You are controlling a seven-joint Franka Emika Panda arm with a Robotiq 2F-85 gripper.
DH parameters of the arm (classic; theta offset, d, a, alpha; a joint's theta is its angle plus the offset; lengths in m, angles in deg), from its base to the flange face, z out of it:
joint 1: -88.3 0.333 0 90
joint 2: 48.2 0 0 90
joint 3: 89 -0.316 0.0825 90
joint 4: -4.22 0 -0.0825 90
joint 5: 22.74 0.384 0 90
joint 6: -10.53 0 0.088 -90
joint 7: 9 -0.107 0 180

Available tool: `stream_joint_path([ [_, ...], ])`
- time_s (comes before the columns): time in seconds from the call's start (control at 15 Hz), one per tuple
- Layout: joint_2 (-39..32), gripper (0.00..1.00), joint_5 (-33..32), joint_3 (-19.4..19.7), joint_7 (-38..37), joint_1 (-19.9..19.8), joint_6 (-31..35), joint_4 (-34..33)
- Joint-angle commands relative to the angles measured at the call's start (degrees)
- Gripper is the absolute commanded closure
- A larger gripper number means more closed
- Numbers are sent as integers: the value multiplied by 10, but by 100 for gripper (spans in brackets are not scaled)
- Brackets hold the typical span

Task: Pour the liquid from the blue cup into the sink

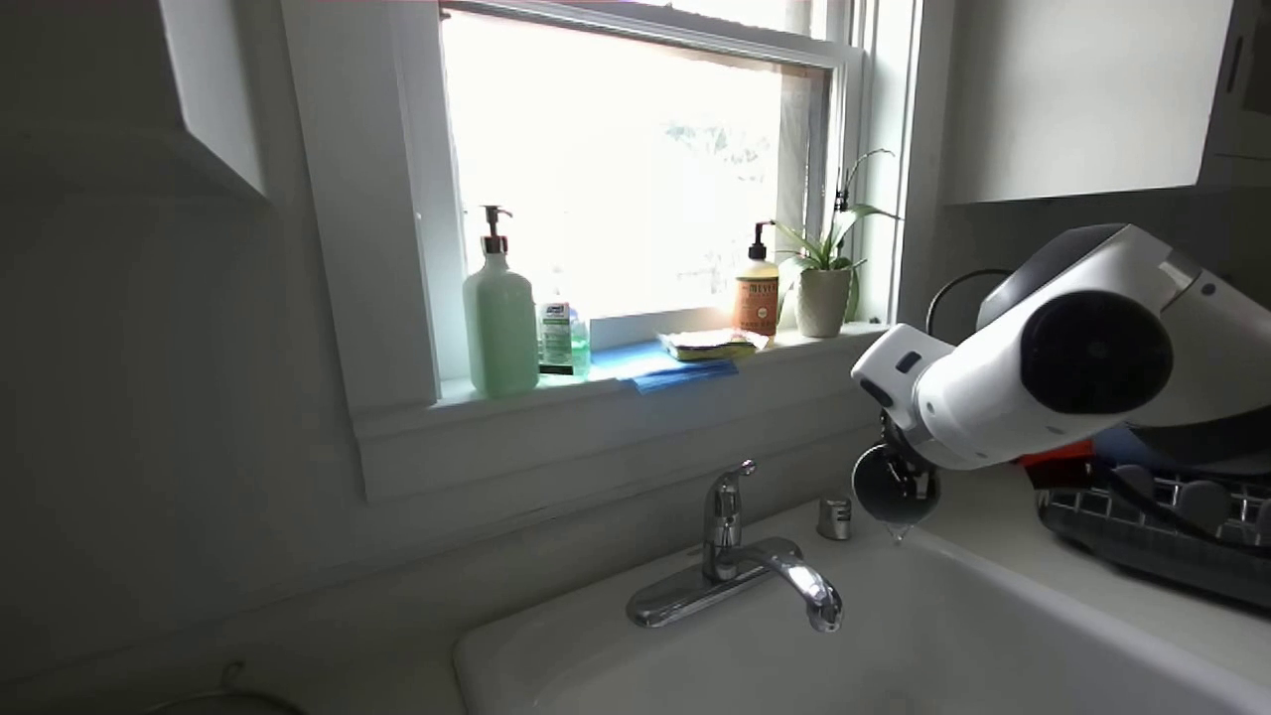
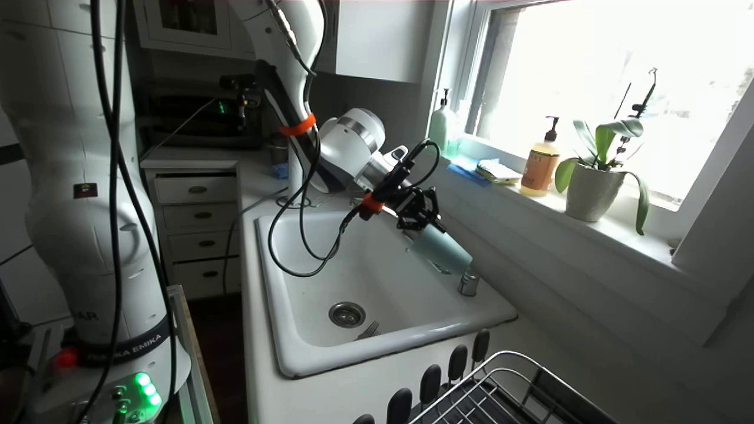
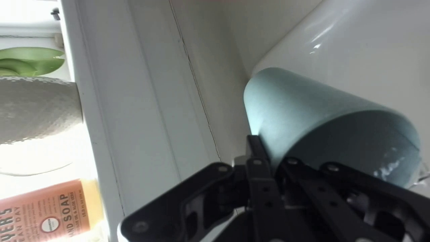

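1 cup (image 2: 442, 250): tilted over sink (image 2: 330, 358) nr wall-side corner, w/ drip (image 1: 899, 533) below rim in an ext. view
Gripper (image 3: 273, 164): clamped on cup wall at mouth end
Tap (image 1: 727, 526): chrome, apart from cup
Fork (image 2: 369, 330): in sink, nr drain (image 2: 347, 315)

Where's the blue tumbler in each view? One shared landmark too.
In an exterior view: blue tumbler, right of centre, below mid-height.
In an exterior view: blue tumbler, just right of centre, tilted.
Wrist view: blue tumbler, right half, mid-height.
Shared landmark: Meyer's hand soap bottle, in all three.
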Motion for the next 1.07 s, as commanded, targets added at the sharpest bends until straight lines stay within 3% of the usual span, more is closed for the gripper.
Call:
stream_joint_path([
  [0.0,27,99,-64,-23,-71,-2,-49,31],
  [0.6,29,99,-89,-41,-102,-3,-102,48],
  [1.0,29,99,-35,-33,-43,-14,-68,36],
])
